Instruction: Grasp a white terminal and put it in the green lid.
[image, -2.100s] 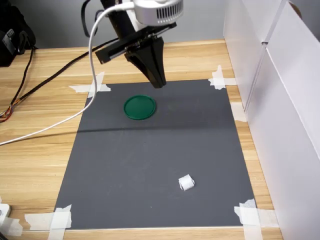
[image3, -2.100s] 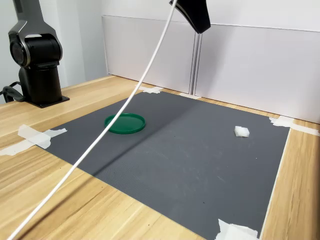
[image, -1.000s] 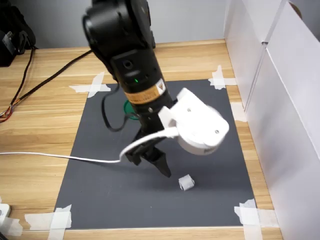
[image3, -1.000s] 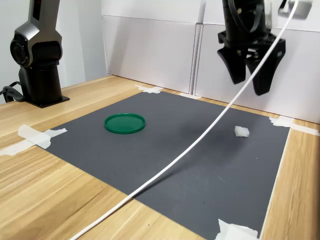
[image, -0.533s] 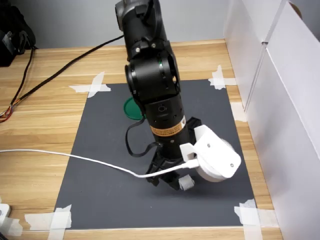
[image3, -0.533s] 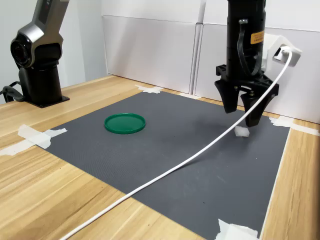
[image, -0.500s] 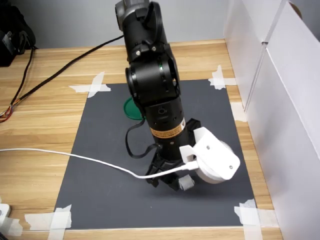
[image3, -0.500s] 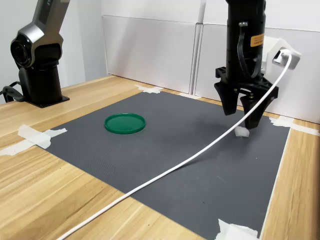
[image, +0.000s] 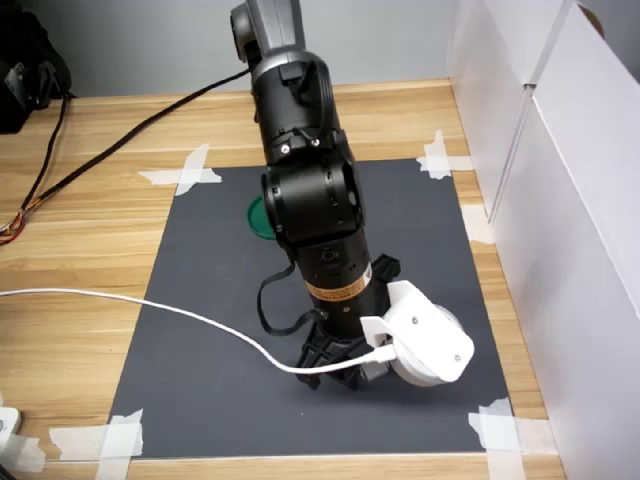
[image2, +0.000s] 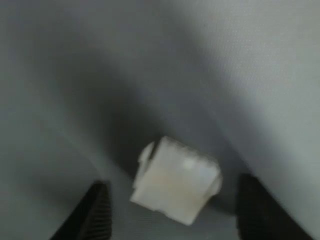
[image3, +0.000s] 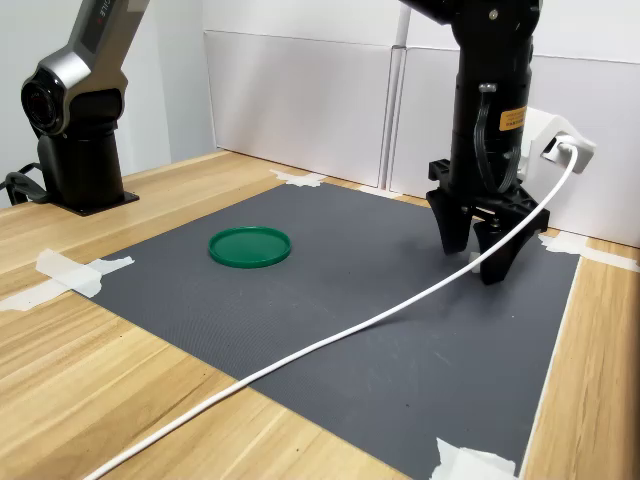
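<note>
In the wrist view the white terminal (image2: 176, 181) lies on the dark grey mat (image2: 240, 75) between my two black fingertips (image2: 96, 210), apart from both. My gripper (image2: 175, 215) is open and straddles it. In both exterior views the gripper (image: 335, 374) (image3: 475, 262) stands low on the mat near its front right part in the first exterior view, and only a little of the terminal shows. The green lid (image3: 250, 246) lies flat on the mat well away from the gripper. My arm covers part of the lid (image: 256, 216) in the first exterior view.
A white cable (image3: 330, 340) trails from the wrist camera (image: 428, 346) across the mat and the wooden table (image: 80, 250). White panels (image: 560, 200) wall the first exterior view's right. Tape strips (image: 185, 172) hold the mat's corners. The arm's base (image3: 80, 150) stands at the second exterior view's left.
My gripper travelled from high above the mat to the terminal and came down onto the mat, open, with a finger on each side of it.
</note>
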